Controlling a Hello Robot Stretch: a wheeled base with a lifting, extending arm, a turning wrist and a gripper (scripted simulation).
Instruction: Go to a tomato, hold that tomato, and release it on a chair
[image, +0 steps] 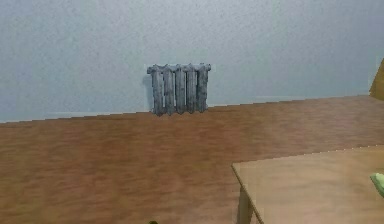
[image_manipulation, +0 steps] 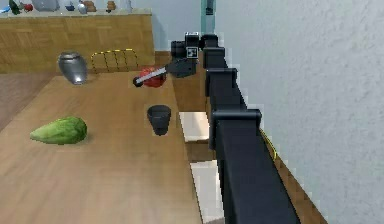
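tomato: round red blob just beyond the dark cup on the wooden table, so no long axis or heading to tell; gripper sits right at it, can't tell if it holds anything

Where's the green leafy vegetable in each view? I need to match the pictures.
Forward view: likely the green sliver at the right edge, on the wooden table.
Arm side view: the green leafy vegetable lies on the table's left part, left of the dark cup.
Shared landmark: the wooden table.
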